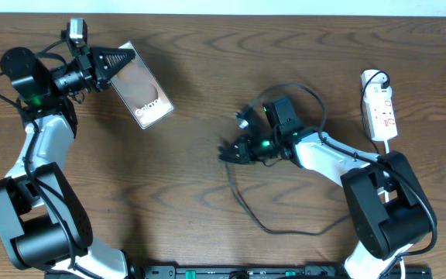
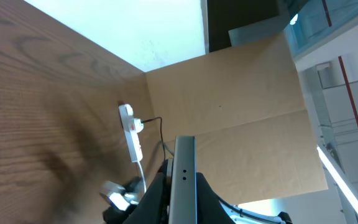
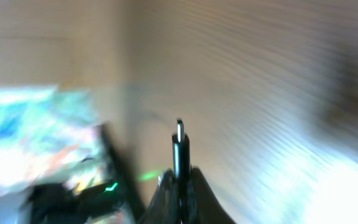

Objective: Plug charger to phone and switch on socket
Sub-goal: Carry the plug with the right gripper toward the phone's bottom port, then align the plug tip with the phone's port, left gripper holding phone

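Right end effector point(image 3: 180, 180) outstretched leftward, tight on charger point(image 3: 179, 148)

I have the phone point(image 1: 144, 93) at the far left, a flat silvery slab with a brownish patch and white lettering at its near end, set slantwise, its far end pinched in my left gripper point(image 1: 125, 58); from the left wrist it shows edge-on as a thin grey strip. The charger point(image 1: 238, 198) is a thin black cable looping right of centre; its plug tip point(image 3: 179, 140) sticks out of my closed right gripper point(image 1: 227, 151). The socket point(image 1: 380, 108), a narrow white strip with red marks, lies lengthwise at the far right, well apart from the phone, with the charger's cable plugged into it; whether it is switched on I cannot tell.
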